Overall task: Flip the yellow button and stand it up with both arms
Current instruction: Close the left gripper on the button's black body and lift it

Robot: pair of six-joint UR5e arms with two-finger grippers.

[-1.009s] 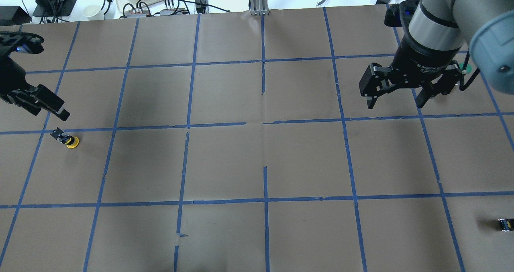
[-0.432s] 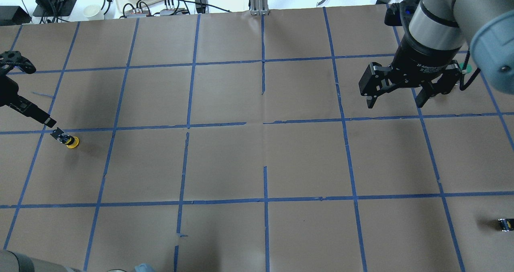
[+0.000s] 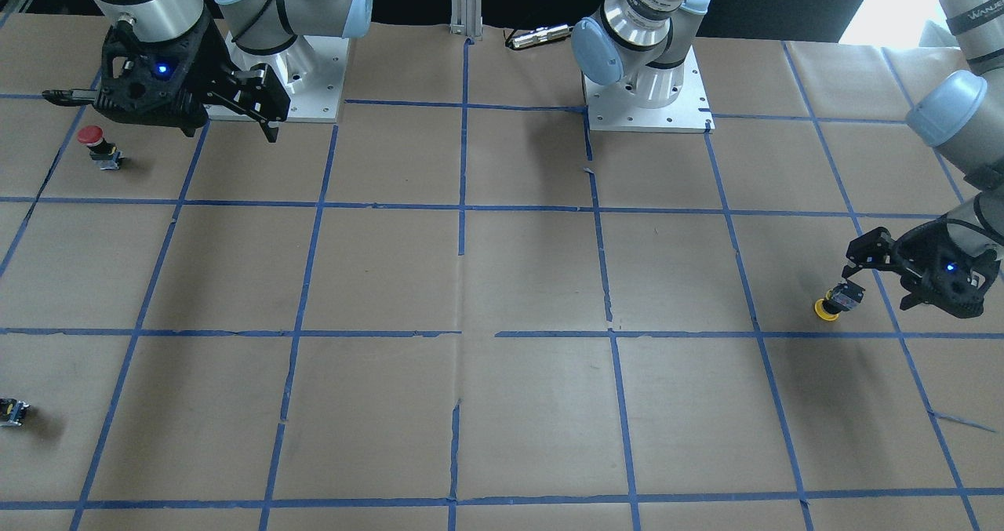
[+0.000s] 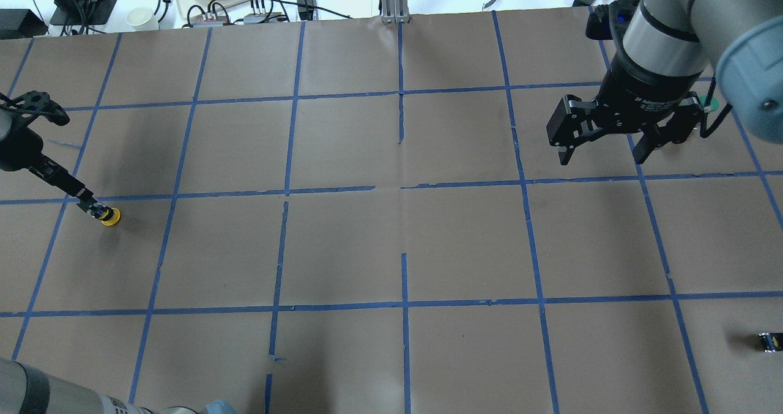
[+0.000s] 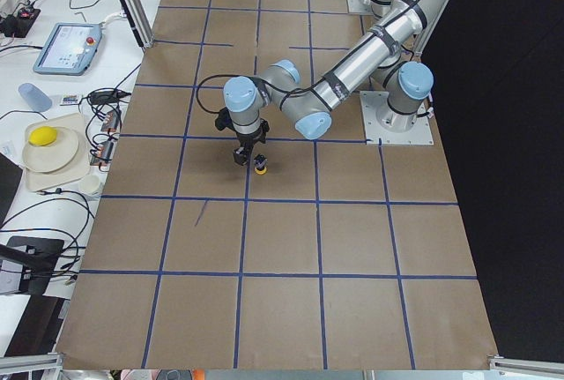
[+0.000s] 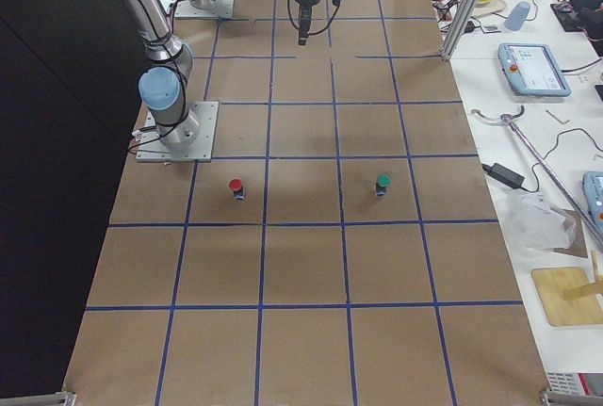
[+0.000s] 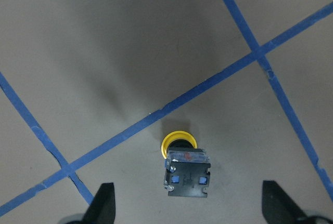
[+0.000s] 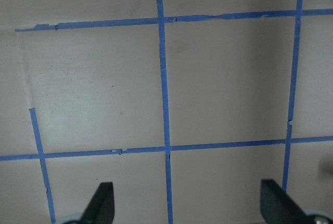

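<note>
The left wrist camera shows what the overhead view cannot: the left gripper [image 7: 187, 185] has its two fingers [image 7: 105, 204] spread wide, holding nothing. The yellow button [image 7: 186, 168] sits in the gap ahead of them, touching neither. Its grey-black contact block faces the camera and its cap points away. From overhead that gripper shows only as one thin black bar, edge-on, ending right at the button's block.

The front view adds a red-capped button [image 3: 95, 140] on the paper below the right gripper [image 4: 602, 156]; the overhead view shows only its block. That black switch block [image 4: 769, 341] lies well apart at the right edge.

The left arm [image 5: 300, 102] reaches far out to the table's left side with its wrist turned straight down and the gripper low over the brown paper [image 4: 342, 243]. The right arm [image 4: 660, 41] hangs higher over the far right squares — its jaws are also apart and empty.

The button lies just on the robot's side of a blue tape line [image 4: 232, 194].
</note>
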